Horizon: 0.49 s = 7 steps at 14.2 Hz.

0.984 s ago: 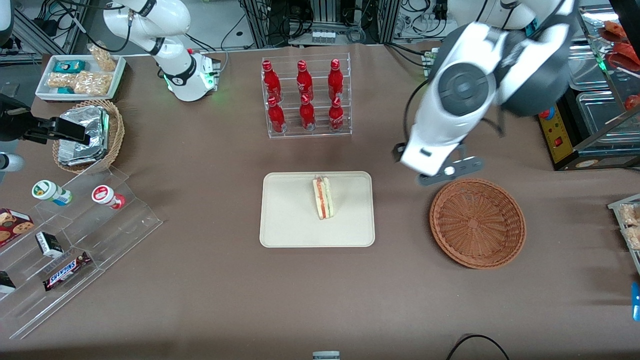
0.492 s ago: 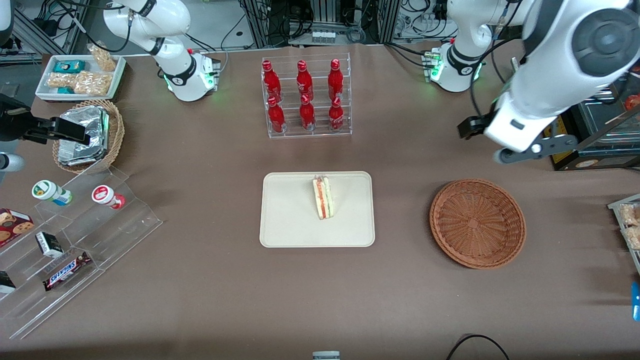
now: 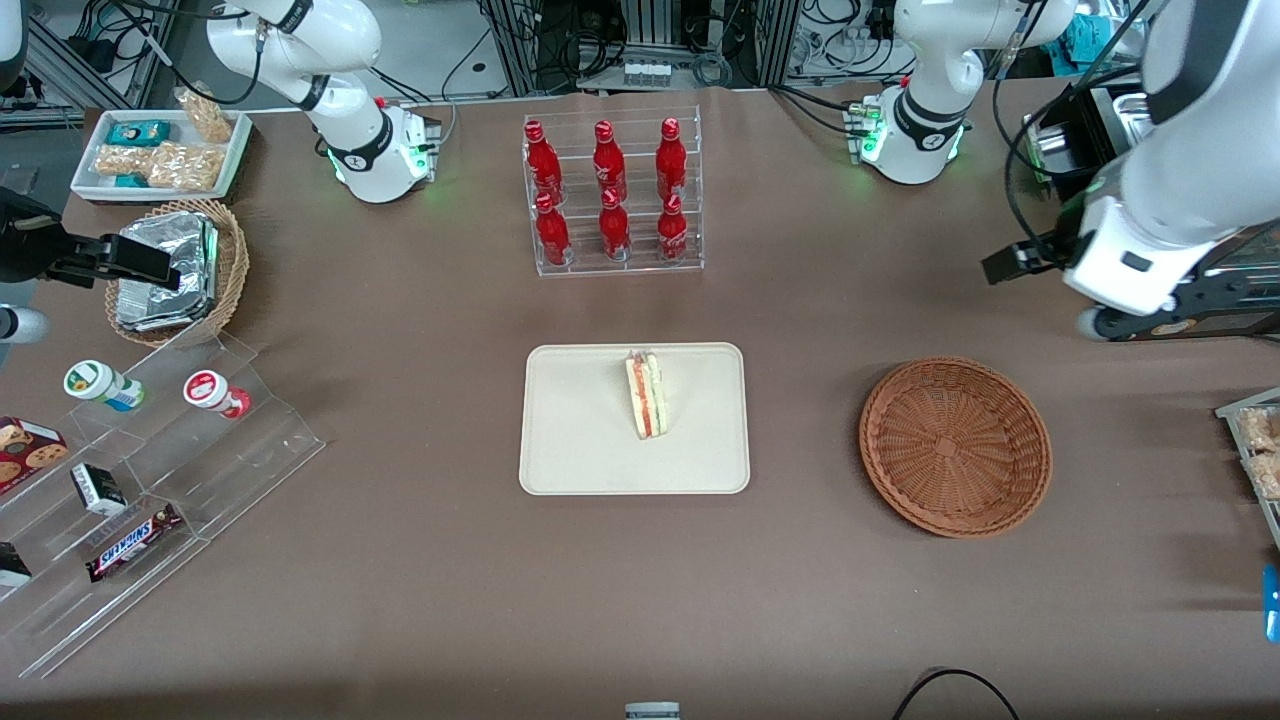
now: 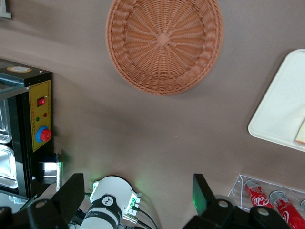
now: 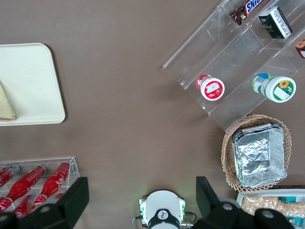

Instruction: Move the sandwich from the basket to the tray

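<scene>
Robotics laboratory staged as a snack shop: tangled black cables (image 3: 660,40), clear acrylic rack of red bottles (image 3: 612,195), brown-covered table (image 3: 400,560).

Sandwich (image 3: 646,394) on tray (image 3: 580,440), basket (image 3: 955,446) toward working arm's end

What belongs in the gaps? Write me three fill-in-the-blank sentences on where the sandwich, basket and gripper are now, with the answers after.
1. The sandwich lies on the ____.
2. The basket holds ____.
3. The gripper, its fingers spread apart, is up above the table toward the working arm's end and grips ____.
4. The rack farther from the front camera than the tray holds ____ red bottles.

Missing words: tray; nothing; nothing; six
</scene>
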Motion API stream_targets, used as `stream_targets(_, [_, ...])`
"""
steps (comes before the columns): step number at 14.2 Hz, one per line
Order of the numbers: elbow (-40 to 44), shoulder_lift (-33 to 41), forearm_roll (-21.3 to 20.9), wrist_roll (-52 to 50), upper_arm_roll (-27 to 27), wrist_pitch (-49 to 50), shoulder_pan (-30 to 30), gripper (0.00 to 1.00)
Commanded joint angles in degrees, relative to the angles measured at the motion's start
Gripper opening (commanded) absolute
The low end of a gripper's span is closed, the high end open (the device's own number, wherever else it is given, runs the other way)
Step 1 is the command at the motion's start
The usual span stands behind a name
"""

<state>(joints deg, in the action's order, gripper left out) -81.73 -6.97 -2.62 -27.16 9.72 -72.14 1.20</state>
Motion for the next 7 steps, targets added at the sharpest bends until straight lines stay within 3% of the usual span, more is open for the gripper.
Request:
stream_targets(1, [-0.9, 1.1, 0.2, 0.6, 0.6, 0.8, -1.4, 1.00])
stream_targets(7, [-1.5, 1.3, -0.5, 4.1, -0.5, 3.5, -2.5, 1.00])
